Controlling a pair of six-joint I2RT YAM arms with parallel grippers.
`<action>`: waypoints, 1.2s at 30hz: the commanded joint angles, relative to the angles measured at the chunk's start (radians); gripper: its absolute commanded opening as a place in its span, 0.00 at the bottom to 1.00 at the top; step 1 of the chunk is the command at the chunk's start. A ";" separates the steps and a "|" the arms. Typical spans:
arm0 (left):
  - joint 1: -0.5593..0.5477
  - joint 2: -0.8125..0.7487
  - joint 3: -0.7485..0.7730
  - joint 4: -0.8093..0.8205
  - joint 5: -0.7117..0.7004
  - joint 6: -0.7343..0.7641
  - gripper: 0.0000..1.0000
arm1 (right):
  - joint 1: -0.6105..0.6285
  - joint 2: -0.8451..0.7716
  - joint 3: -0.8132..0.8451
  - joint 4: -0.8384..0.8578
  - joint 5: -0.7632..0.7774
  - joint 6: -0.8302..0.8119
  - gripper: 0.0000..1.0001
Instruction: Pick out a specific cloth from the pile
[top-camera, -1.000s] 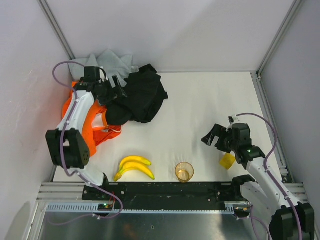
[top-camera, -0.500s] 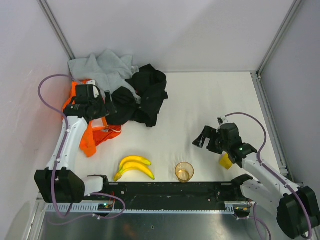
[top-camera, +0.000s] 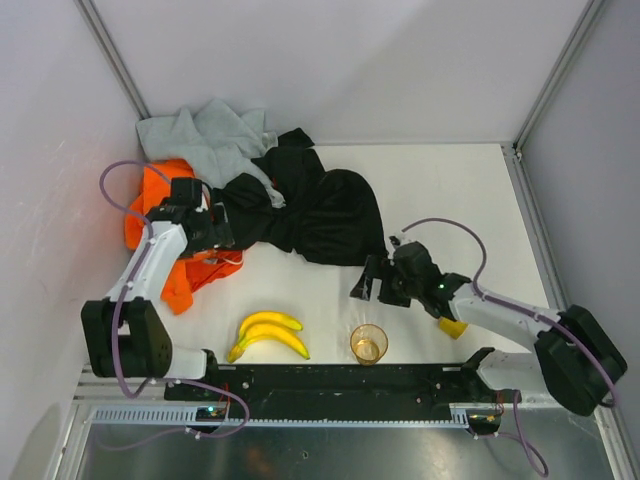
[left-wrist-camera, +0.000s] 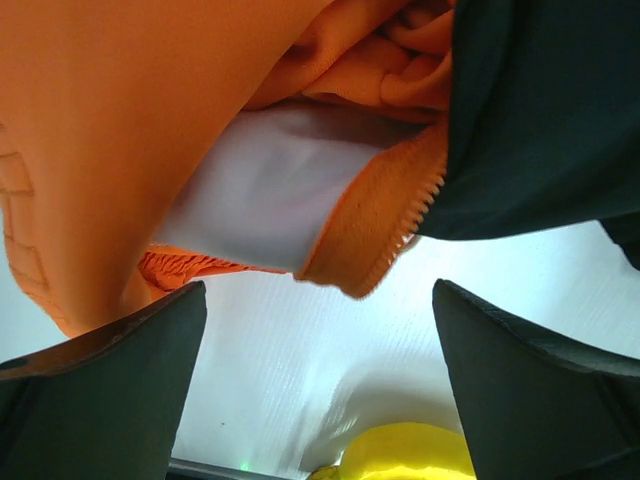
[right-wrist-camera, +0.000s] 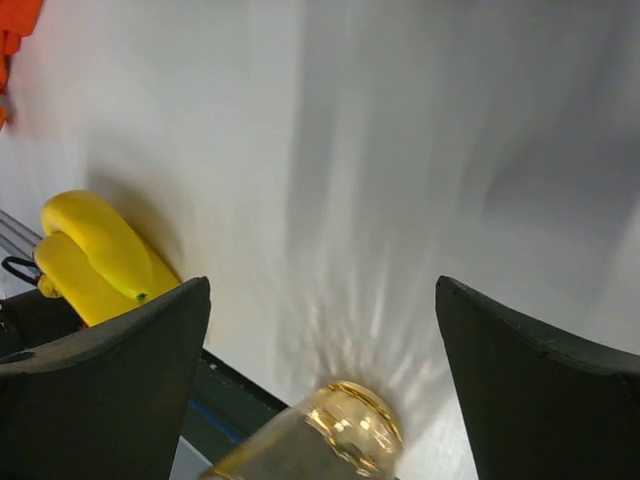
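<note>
The pile (top-camera: 250, 190) lies at the back left: a light grey garment (top-camera: 205, 135), a spread black garment (top-camera: 320, 215) and a bright orange garment (top-camera: 148, 195). The red-orange cloth (top-camera: 183, 280) with white trim lies at the pile's front, partly under the left arm. My left gripper (top-camera: 224, 238) is open and empty over the edge where cloth and black garment meet. In the left wrist view my left gripper (left-wrist-camera: 320, 300) hangs above the bare table; orange fabric (left-wrist-camera: 130, 130) with a white inside and a zip edge hangs ahead of it. My right gripper (top-camera: 366, 280) is open and empty beside the black garment's front right edge.
A banana bunch (top-camera: 268, 335) lies near the front edge. An amber plastic cup (top-camera: 369, 343) stands right of it, just in front of my right gripper (right-wrist-camera: 320, 290) and low in the right wrist view (right-wrist-camera: 340, 435). A small yellow object (top-camera: 452, 325) lies under the right arm.
The black garment has spread out to the right and front. My left gripper has moved nearer, to the cloth's edge. My right gripper has moved left towards the black garment and cup.
</note>
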 joint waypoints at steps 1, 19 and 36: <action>-0.003 0.059 0.039 0.015 -0.016 -0.009 1.00 | 0.091 0.105 0.124 0.121 0.031 0.035 0.99; -0.003 0.274 0.241 0.063 -0.006 0.000 0.47 | 0.249 0.586 0.628 0.153 -0.042 0.023 0.99; 0.119 0.274 0.333 0.142 0.069 -0.041 0.01 | 0.277 0.860 0.886 0.206 -0.168 0.115 0.99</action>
